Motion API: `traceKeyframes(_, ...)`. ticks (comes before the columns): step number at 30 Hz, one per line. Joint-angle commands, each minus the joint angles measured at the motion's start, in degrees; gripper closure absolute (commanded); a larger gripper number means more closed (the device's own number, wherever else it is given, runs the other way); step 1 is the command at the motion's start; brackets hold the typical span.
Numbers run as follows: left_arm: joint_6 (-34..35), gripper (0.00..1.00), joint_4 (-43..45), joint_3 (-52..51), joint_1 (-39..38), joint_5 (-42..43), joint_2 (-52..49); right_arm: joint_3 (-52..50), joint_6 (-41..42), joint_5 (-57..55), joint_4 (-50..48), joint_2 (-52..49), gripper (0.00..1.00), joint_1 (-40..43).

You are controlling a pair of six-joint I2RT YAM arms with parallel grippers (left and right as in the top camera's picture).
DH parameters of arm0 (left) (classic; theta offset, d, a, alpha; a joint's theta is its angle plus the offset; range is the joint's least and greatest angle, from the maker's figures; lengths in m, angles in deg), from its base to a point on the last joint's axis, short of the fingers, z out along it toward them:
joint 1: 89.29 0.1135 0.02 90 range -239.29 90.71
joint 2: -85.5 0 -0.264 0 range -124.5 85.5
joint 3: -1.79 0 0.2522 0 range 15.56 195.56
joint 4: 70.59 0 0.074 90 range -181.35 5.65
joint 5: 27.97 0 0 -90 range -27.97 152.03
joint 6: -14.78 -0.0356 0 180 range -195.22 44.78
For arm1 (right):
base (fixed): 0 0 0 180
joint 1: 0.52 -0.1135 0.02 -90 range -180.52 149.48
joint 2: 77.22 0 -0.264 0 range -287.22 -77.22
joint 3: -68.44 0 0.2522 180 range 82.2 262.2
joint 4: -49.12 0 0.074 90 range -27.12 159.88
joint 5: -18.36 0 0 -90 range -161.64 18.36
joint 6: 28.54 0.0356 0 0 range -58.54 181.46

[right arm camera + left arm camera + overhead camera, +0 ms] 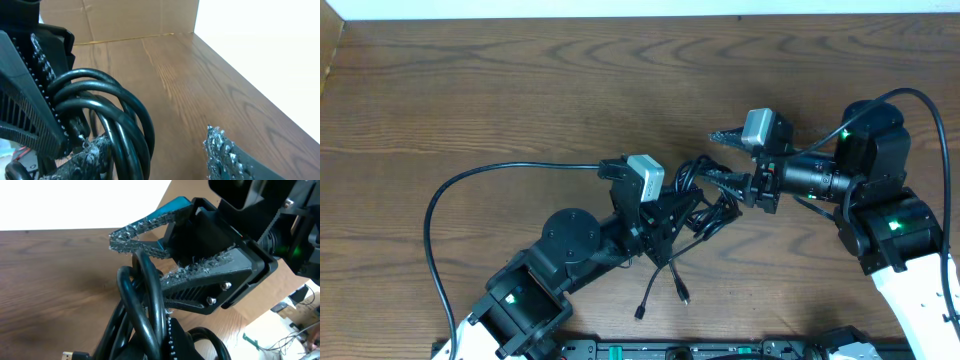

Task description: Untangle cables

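The cables (pixel 704 203) are a bunch of thin black cords at mid-table, with two plug ends (pixel 662 290) trailing toward the front edge. My left gripper (pixel 682 212) is shut on the bunch from the lower left; in the left wrist view the cables (pixel 146 305) rise steeply out of its closed jaws (pixel 167 342). My right gripper (pixel 706 178) reaches in from the right and stands open. Its jaws straddle the upper loops (pixel 117 112), which lie against its left finger (pixel 82 157). The other finger (pixel 225 155) is well apart from them.
The left arm's thick black wire (pixel 445 200) arcs over the table at the left. The right arm's wire (pixel 925 100) curves at the far right. A cardboard wall (pixel 135 17) stands at the table's left end. Bare wood (pixel 520 80) lies behind both arms.
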Motion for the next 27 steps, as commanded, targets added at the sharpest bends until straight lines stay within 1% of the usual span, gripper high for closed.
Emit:
traceKeyframes(1, 0.2, 0.93, 1.4, 1.2, -0.2, 2.3, 0.7, 0.3, -0.7, -2.2, 0.3, 0.0, 0.47, 0.3)
traceKeyframes(2, 0.1, 0.92, 1.8, 1.2, -0.2, 2.3, 0.7, 0.3, -1.5, -2.1, 0.8, 0.0, 0.48, 0.3)
traceKeyframes(3, 0.1, 0.93, 2.3, 1.2, -0.2, 2.2, 0.7, 0.3, -2.2, -2.1, 1.3, 0.0, 0.53, 0.3)
traceKeyframes(5, 0.1, 0.92, 2.9, 1.2, -0.2, 2.0, 0.7, 0.3, -3.0, -2.0, 2.2, 0.0, 0.69, 0.3)
traceKeyframes(8, 0.1, 0.93, 2.5, 1.2, -0.2, 0.6, 0.7, 0.3, -3.0, -2.0, 3.0, 0.0, 0.88, 0.3)
traceKeyframes(11, 0.2, 0.93, 0.7, 1.2, -0.2, -2.8, 0.7, 0.3, -3.0, -2.0, 3.1, 0.0, 0.97, 0.3)
traceKeyframes(12, 0.6, 0.93, -0.2, 1.2, -0.2, -4.1, 0.7, 0.3, -3.0, -2.0, 3.1, 0.0, 0.99, 0.3)
traceKeyframes(19, 9.5, 0.93, -4.9, 1.2, -0.2, -14.7, 0.7, 0.3, -2.6, -2.0, 3.2, 0.0, 0.99, 0.3)
traceKeyframes(24, 13.5, 0.93, -5.4, 1.2, -0.2, -18.0, 0.7, 0.3, 2.9, -4.4, 2.9, 0.0, 0.99, 0.5)
traceKeyframes(27, 17.5, 0.93, -7.3, 1.2, -0.2, -21.7, 0.7, 0.3, 7.3, -7.1, 2.7, 0.0, 0.99, 0.9)
